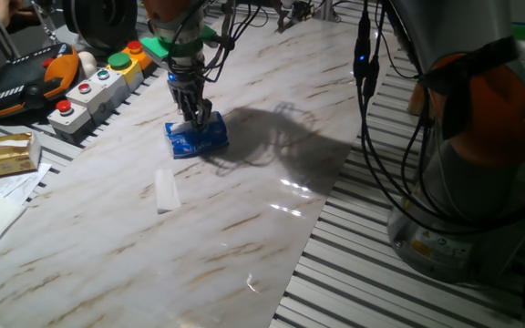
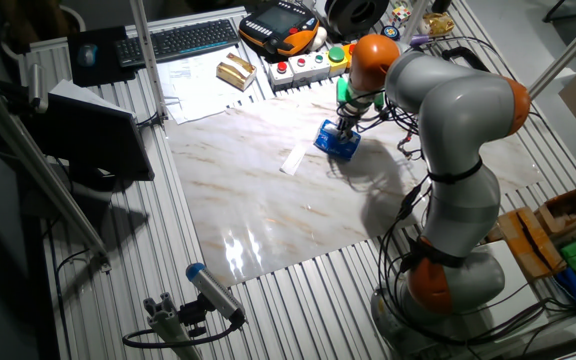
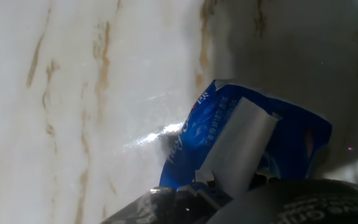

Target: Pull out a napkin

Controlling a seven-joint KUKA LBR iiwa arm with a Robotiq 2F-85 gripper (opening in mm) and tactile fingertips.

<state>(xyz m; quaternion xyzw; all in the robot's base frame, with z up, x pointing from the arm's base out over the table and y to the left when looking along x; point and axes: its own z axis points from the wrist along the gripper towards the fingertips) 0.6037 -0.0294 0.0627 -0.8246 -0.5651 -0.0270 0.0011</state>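
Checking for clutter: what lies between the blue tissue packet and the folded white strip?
Nothing: in both fixed views only bare marble separates the blue tissue packet from the folded white strip.

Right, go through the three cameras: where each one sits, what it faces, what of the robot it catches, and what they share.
One fixed view: low beside the marble table, facing the blue packet; the hand is down on the packet, the arm's base at right.
The other fixed view: high up, looking down on the table; the whole arm shows, hand at the packet.
Hand view: on the hand, looking down along the fingers at the packet and its white flap.
Shared: all three show the packet; both fixed views show the folded white strip.
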